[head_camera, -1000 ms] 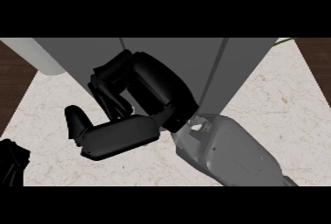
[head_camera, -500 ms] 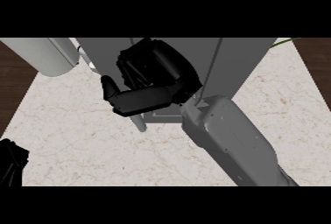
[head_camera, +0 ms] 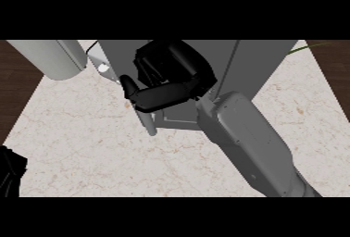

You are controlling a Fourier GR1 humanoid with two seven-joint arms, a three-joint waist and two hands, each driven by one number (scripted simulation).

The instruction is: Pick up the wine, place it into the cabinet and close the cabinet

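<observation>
My right hand (head_camera: 166, 94) reaches up the middle of the head view, over the front of the grey cabinet (head_camera: 259, 65). Its fingers are curled, with no wine bottle to be seen in them. The thumb sticks out to the left. The grey right forearm (head_camera: 249, 143) runs down to the lower right. The cabinet's door (head_camera: 101, 59) stands open at the left, seen edge-on, with a long grey handle (head_camera: 147, 124) below the hand. My left hand (head_camera: 9, 172) rests open at the lower left edge.
A pale grey rounded panel (head_camera: 46, 58) lies at the top left, beside the open door. The marble counter (head_camera: 89, 162) spreads below the cabinet, with dark wooden floor (head_camera: 14, 74) past its left edge. A thin green stem (head_camera: 301, 47) shows at the top right.
My right hand has moved up and to the right, from over the counter to the cabinet's front, staying curled. The forearm followed it. The left hand has not moved.
</observation>
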